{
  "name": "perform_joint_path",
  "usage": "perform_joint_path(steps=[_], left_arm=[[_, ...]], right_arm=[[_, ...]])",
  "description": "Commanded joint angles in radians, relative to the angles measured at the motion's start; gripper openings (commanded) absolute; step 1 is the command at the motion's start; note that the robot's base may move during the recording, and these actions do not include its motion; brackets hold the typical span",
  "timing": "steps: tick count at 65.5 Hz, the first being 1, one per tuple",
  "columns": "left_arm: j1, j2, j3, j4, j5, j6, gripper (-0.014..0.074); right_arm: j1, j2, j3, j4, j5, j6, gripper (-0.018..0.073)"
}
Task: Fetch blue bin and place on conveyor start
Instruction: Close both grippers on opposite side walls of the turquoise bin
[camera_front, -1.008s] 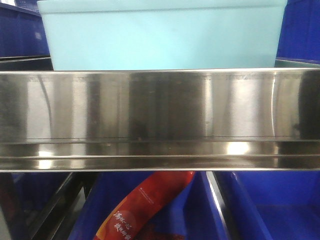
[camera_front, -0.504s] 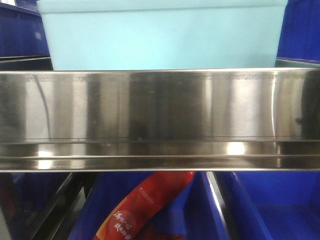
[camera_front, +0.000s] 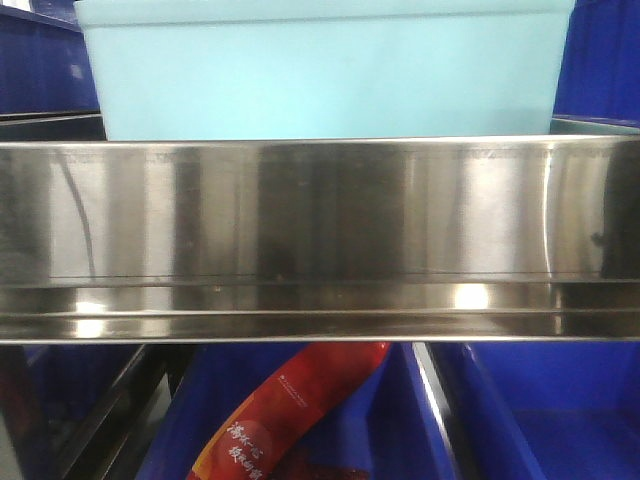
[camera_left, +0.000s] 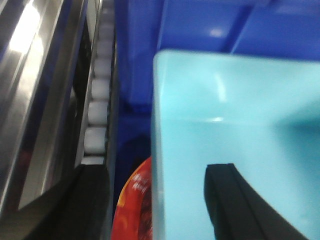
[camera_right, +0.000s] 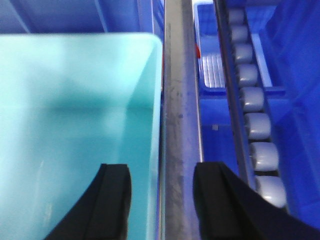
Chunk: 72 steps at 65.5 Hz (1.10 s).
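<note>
blue bin (camera_front: 320, 75) behind steel rail (camera_front: 320, 225), dark-blue crates (camera_front: 560, 410) around

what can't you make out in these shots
- blue bin base: front view, hidden behind the steel shelf rail
- blue bin inside: both wrist views, mostly cut off by the frame edges
- red packet: front view, top behind the rail, bottom cut by the lower edge; left wrist view, blurred
- conveyor start: in no view

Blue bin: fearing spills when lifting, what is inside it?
Only bare pale-cyan walls and floor show in the blue bin. The left gripper and right gripper each cover a patch.
</note>
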Motion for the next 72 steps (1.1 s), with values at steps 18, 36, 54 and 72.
perform_joint_path(steps=[18,36,54,72], left_arm=[[0.012,0.048,-0.007,0.018,0.021,-0.008,0.0338],[0.017,0.073,-0.007,0.018,0.036,-0.008,0.0336],[0.017,0.073,-0.007,-0.001,0.036,-0.008,0.0295],[0.017,0.073,-0.007,-0.017,0.039,-0.008,0.0293]], right_arm=[[-0.004,0.073,-0.011,-0.008,-0.038,-0.003,0.0214],[-0.01,0.081,-0.011,-0.015,-0.049,-0.003,0.0214],[-0.021,0.083,-0.011,-0.015,-0.045,-0.003,0.0214],[-0.022,0.083,-0.011,-0.015,-0.035,-0.003,0.0181]])
